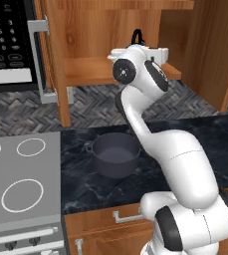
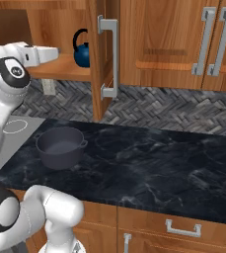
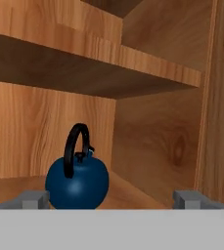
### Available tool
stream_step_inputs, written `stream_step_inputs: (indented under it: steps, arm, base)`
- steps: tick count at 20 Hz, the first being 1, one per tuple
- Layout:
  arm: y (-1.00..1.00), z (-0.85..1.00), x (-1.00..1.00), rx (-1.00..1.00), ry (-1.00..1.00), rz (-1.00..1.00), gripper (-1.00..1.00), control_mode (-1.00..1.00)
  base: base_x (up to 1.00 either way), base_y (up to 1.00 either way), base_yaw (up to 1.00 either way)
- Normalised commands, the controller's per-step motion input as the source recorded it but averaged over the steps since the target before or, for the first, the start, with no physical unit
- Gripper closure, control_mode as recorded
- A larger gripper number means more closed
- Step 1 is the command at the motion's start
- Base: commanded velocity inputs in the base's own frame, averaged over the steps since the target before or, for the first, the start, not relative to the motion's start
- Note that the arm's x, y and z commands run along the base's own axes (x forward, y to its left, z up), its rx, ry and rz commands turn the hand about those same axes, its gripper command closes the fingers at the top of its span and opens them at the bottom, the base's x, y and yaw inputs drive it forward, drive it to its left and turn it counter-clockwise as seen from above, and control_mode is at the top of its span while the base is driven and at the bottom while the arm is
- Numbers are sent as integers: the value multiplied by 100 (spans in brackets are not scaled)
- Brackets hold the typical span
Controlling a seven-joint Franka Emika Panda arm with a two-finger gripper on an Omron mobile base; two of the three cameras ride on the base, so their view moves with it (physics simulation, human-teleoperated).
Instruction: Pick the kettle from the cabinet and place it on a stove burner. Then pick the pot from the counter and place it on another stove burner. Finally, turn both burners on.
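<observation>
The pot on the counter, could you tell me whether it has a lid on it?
No, the pot stands open on the counter, its bare grey inside showing.

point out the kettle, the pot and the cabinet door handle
kettle (image 3: 78, 183), hand view, on its round blue body
pot (image 1: 116, 153), left base view, on its inner wall
cabinet door handle (image 2: 115, 57), right base view, on the silver bar

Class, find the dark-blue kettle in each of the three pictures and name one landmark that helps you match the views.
Left base view: kettle top centre, mostly behind the arm, handle showing.
Right base view: upper left, on the cabinet shelf.
Hand view: lower left, ahead of the open jaws.
Shared landmark: the wooden shelf it sits on.
</observation>
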Motion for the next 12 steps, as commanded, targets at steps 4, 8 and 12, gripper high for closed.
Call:
stream_step_inputs:
  steps: [4, 8, 12]
  arm:
    - [32, 0, 21, 1, -2, -4, -100, -100]
    - [7, 0, 22, 0, 0, 0, -100, -100]
    - [0, 0, 26, 1, 0, 4, -100, -100]
  base:
    - [0, 0, 0]
    - [0, 0, 0]
    - [0, 0, 0]
